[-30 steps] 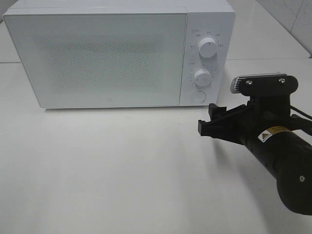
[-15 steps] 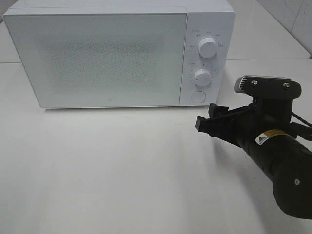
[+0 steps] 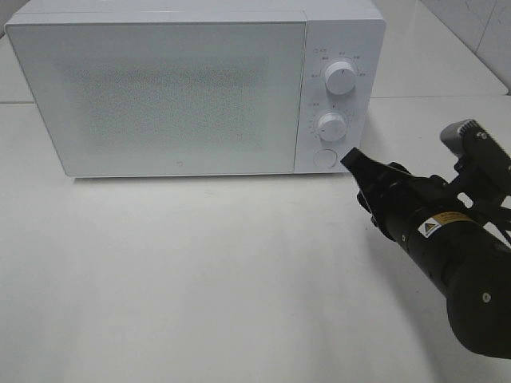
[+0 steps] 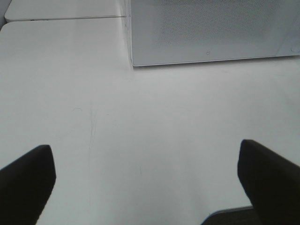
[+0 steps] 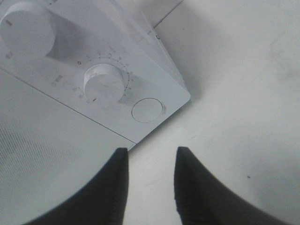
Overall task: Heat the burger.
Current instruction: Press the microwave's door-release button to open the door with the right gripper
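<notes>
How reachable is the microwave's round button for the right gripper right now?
Probably yes. The right gripper hangs just beside the round button at the foot of the control panel on the microwave. Its narrowly parted fingers are empty, and the wrist view shows nothing between them and the button.

Light: bright, even and diffuse; the white table (image 3: 200, 279) and microwave (image 3: 160, 96) are near washed out.
Shadows: soft grey band under the microwave's front edge; faint patch on the table beside the right arm (image 3: 447, 255).
Noise: speckled grain across the microwave door in the exterior view.
Sharpness: the close dark fingers (image 4: 26, 183) (image 5: 103, 197) are soft-edged in both wrist views.
</notes>
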{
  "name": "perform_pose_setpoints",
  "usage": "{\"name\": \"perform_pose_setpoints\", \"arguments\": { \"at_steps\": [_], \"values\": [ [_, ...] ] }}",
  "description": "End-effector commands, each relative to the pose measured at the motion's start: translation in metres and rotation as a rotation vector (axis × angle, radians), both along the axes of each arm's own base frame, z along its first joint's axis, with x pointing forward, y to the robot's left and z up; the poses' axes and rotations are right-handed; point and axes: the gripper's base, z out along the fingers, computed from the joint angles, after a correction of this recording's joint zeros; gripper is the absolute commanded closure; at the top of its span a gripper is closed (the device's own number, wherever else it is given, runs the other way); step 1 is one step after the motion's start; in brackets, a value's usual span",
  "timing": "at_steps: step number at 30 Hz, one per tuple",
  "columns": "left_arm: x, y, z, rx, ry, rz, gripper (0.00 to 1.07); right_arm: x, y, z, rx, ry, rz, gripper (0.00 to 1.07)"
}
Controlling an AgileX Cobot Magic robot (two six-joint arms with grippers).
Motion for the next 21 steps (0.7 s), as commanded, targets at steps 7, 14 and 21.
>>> {"name": "perform_pose_setpoints", "arguments": {
  "at_steps": [7, 14, 21],
  "values": [
    [0.0005, -0.0002, 0.0003, -0.010, -0.013, 0.003, 0.09, 0.0015, 0.0025, 0.0017, 0.472, 0.010, -0.161, 1.00],
    [0.0005, -0.0002, 0.0003, -0.010, -0.013, 0.003, 0.09, 0.0011, 0.0034, -0.0002, 0.538, 0.040, -0.178, 1.07],
    [0.0005, -0.0002, 0.0003, -0.010, -0.013, 0.003, 0.09, 0.0016, 0.0037, -0.0013, 0.561, 0.046, -0.192, 1.07]
  ]
}}
